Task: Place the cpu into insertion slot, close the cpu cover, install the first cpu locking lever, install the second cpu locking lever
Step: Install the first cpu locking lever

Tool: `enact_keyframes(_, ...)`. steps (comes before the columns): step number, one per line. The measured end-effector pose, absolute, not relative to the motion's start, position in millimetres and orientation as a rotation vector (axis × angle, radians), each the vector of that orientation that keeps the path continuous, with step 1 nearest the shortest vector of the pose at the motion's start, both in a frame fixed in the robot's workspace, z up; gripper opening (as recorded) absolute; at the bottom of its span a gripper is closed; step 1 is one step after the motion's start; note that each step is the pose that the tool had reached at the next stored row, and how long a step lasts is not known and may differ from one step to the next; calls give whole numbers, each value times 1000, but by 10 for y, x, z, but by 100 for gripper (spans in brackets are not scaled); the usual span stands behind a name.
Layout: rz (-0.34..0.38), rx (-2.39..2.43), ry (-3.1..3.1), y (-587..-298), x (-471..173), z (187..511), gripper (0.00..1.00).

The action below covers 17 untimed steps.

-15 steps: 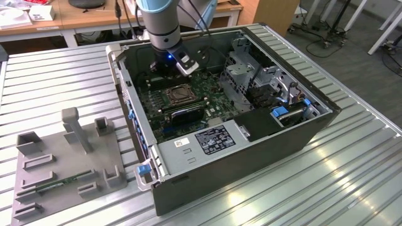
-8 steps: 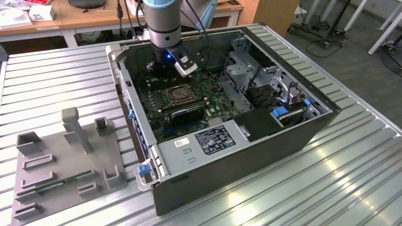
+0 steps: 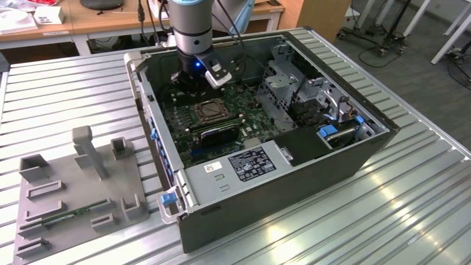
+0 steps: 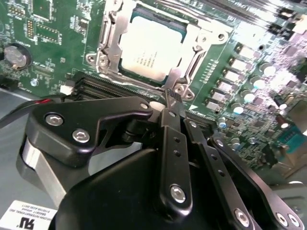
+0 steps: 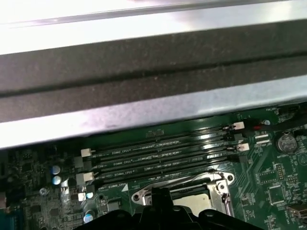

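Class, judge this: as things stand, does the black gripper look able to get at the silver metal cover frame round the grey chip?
Probably yes: the gripper hangs right at the cover frame's corner, with nothing between them and the case open above.

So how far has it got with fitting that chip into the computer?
The cpu already sits in the insertion slot, and the cpu cover looks closed over its edges. The gripper hangs close above the socket's corner, holding nothing visible. Whether either locking lever is latched can't be told from here.
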<state>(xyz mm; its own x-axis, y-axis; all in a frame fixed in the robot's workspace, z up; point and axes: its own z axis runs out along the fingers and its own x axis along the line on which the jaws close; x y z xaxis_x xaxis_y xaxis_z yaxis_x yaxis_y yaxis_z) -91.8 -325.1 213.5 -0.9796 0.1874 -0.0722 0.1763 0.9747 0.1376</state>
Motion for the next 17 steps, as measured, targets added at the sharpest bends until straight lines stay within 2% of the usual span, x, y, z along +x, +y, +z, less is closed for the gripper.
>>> enact_keyframes(17,186,163,3058,-3251,-918,2159,11)
